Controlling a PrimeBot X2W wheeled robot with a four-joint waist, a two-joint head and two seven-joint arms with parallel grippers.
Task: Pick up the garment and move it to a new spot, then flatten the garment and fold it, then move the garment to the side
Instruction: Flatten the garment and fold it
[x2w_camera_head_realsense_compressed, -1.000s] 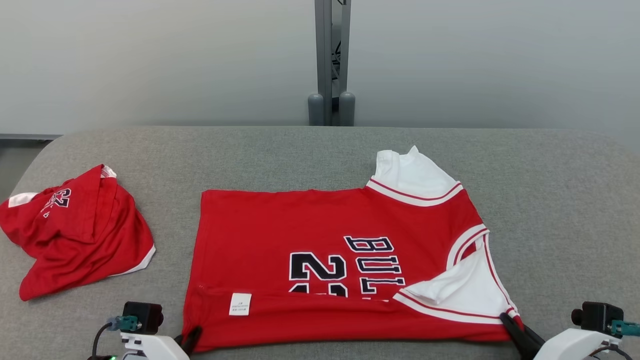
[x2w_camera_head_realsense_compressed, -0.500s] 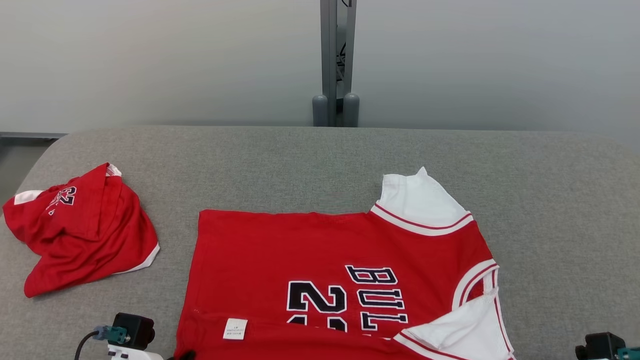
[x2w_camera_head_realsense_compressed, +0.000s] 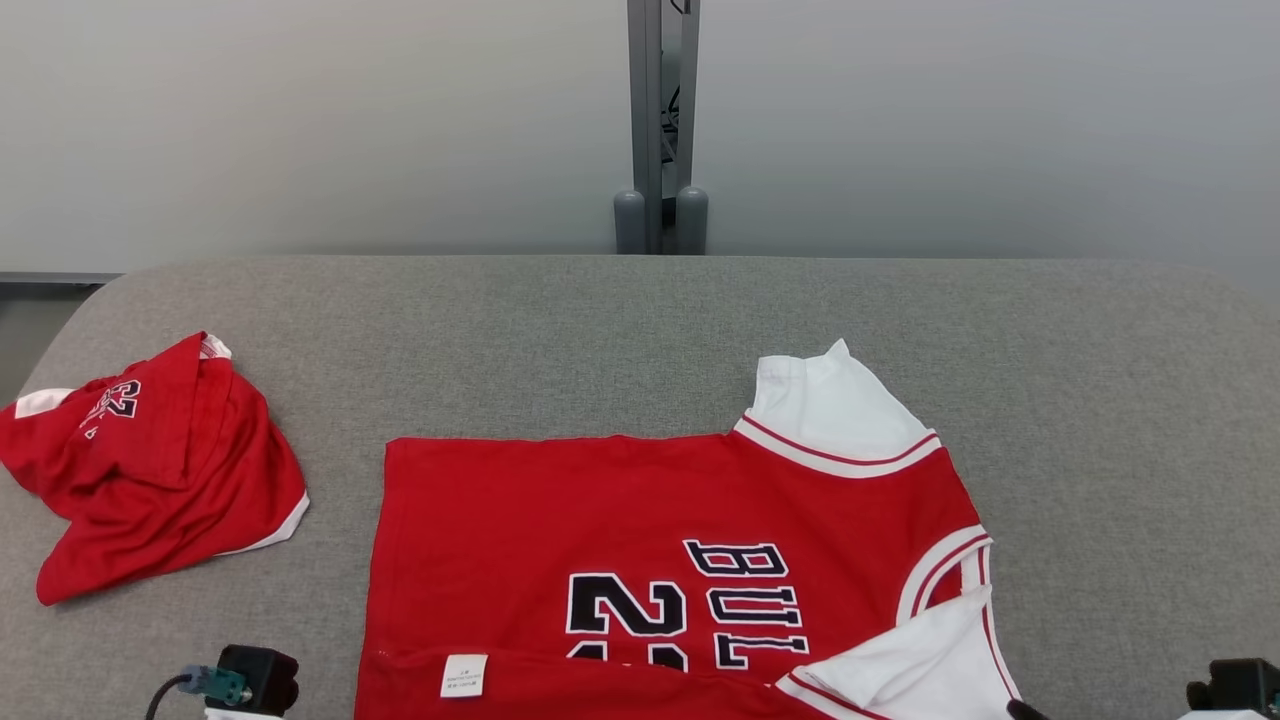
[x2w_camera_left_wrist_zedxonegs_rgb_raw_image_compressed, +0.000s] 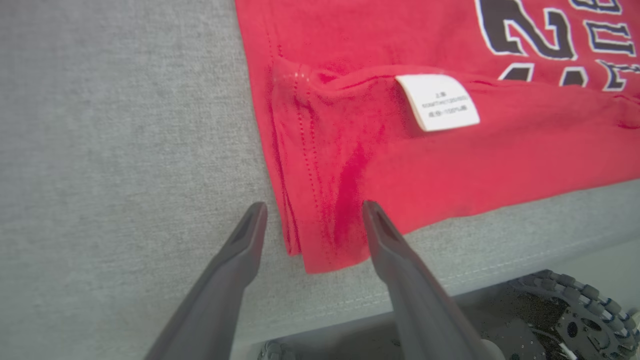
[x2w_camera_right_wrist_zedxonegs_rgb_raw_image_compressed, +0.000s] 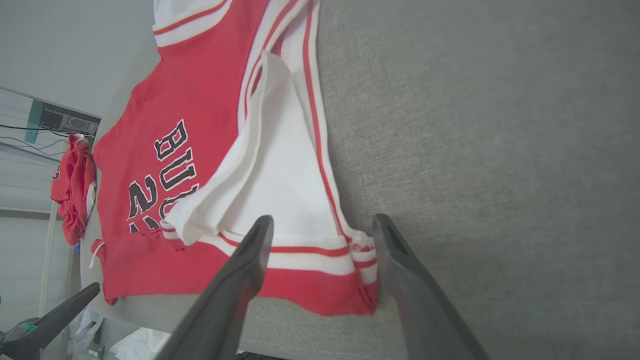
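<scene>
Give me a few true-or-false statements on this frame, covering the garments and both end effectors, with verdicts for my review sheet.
1. The jersey lies spread on the grey surface, its near edge folded over and showing a white label. True.
2. The left end effector is clamped shut on the jersey's corner. False: its fingers stand apart, with the corner lying between them.
3. A second red garment lies crumpled to the left of the jersey. True.
4. The right end effector holds the white sleeve lifted off the surface. False: it is open, and the sleeve lies on the surface.
</scene>
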